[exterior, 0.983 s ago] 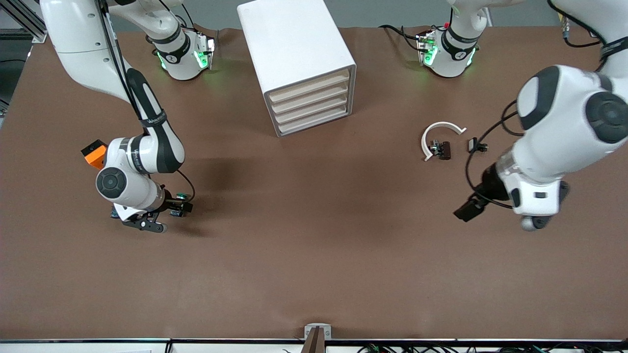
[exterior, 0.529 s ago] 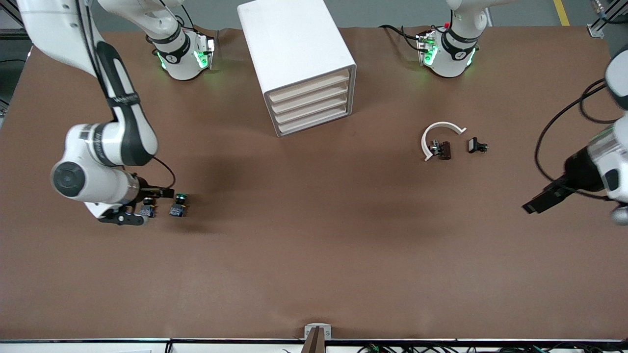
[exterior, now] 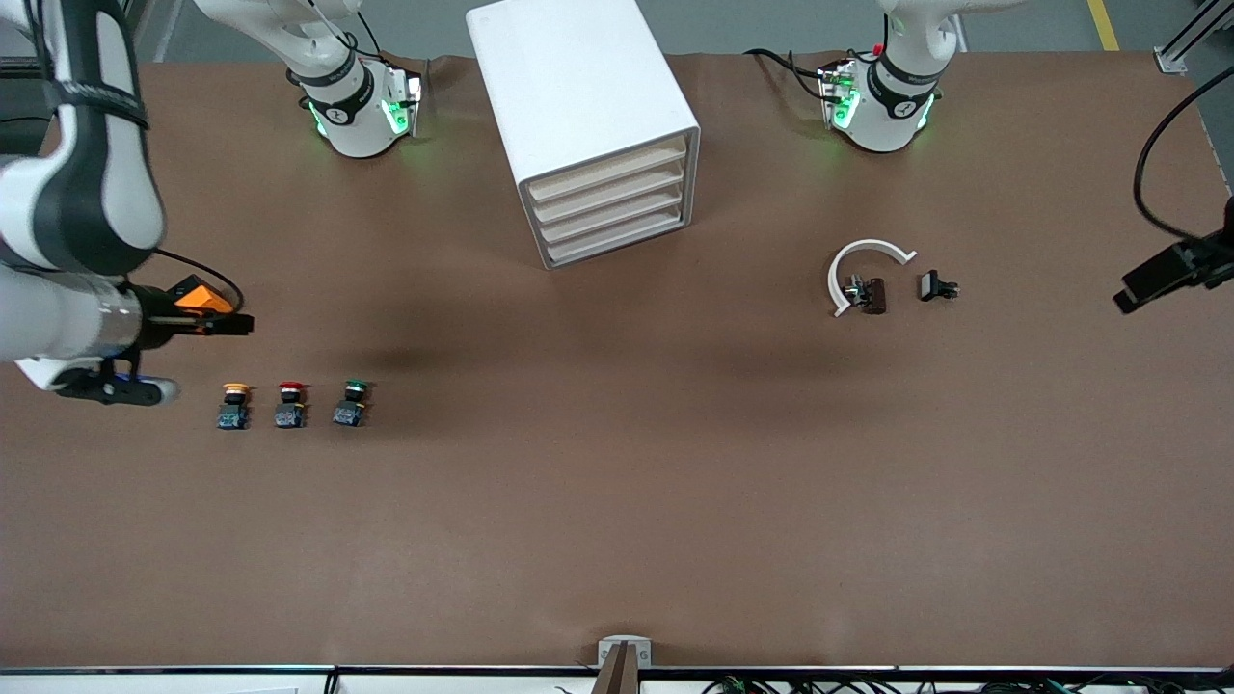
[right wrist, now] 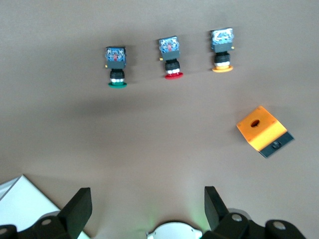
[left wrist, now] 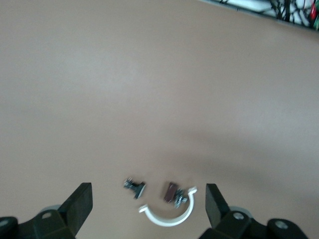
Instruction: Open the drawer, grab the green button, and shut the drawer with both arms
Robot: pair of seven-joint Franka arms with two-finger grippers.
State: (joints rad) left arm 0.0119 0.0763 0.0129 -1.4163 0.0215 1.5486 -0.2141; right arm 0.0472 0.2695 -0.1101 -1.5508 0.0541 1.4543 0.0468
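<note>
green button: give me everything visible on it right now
The green button is a small push button: round green cap, silvery collar, black body, blue-topped base block, plastic by the look. It lies on its side on the brown table, cap pointing away from the front camera. It ends a row of three, beside the red-capped button. Nothing touches it; neither gripper holds it.

A red-capped button (exterior: pixel 290 404) and a yellow-capped button (exterior: pixel 232 406) lie in a row on the brown surface (exterior: pixel 617 501) toward the right arm's end, near an orange block (exterior: pixel 196 294). Toward the left arm's end, a white curved clip (exterior: pixel 861 268) touches a small brown part (exterior: pixel 873 295), a small black part (exterior: pixel 934 286) just beside.
</note>
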